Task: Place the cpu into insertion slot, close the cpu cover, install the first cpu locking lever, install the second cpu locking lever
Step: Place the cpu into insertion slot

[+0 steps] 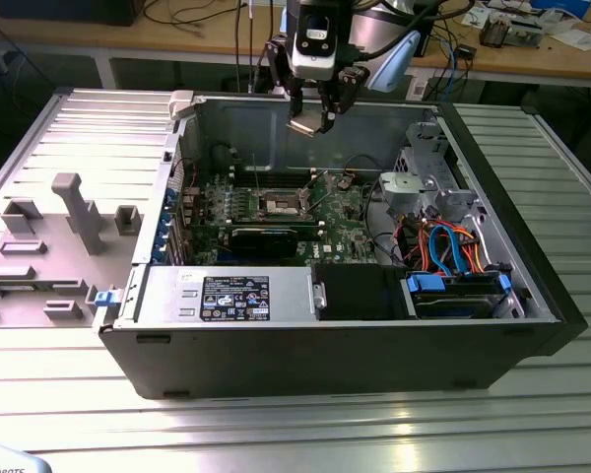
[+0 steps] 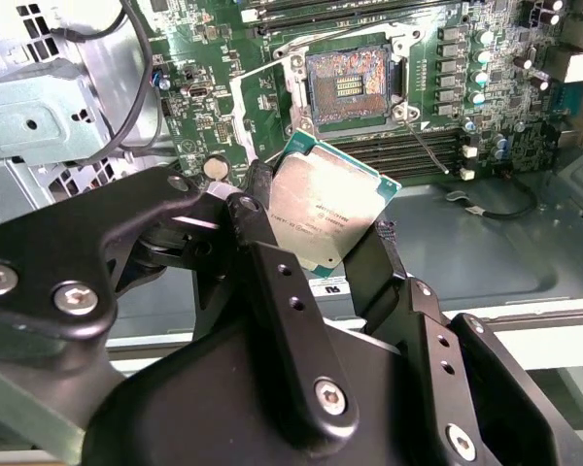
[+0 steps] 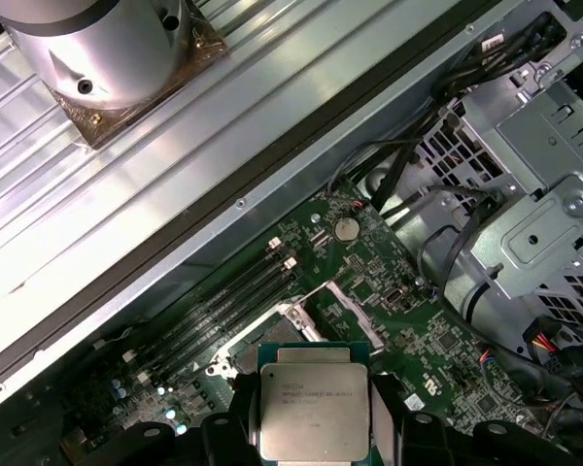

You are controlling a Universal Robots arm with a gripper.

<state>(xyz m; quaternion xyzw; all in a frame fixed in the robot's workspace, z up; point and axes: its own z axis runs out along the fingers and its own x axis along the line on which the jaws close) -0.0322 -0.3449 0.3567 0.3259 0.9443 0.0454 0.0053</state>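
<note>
My gripper (image 1: 311,116) hangs above the open computer case, near its back wall, shut on the cpu (image 1: 304,126). Both wrist views show the cpu (image 2: 328,199) (image 3: 314,403) as a silvery square chip pinched by its edges between two black fingers (image 2: 272,267). The insertion slot (image 2: 348,85) (image 1: 281,204) lies well below on the green board, uncovered, with its pale contact field showing. A thin metal frame, the cpu cover (image 2: 251,107), looks swung off to one side of the socket. Thin wire locking levers (image 1: 257,180) stand raised beside it.
A long black expansion card (image 1: 266,236) lies just in front of the socket. A metal drive cage (image 1: 424,182) with orange and blue cables fills the exterior view's right side of the case. The power supply (image 1: 227,296) sits at the front. Grey fixtures (image 1: 74,212) stand outside on the exterior view's left.
</note>
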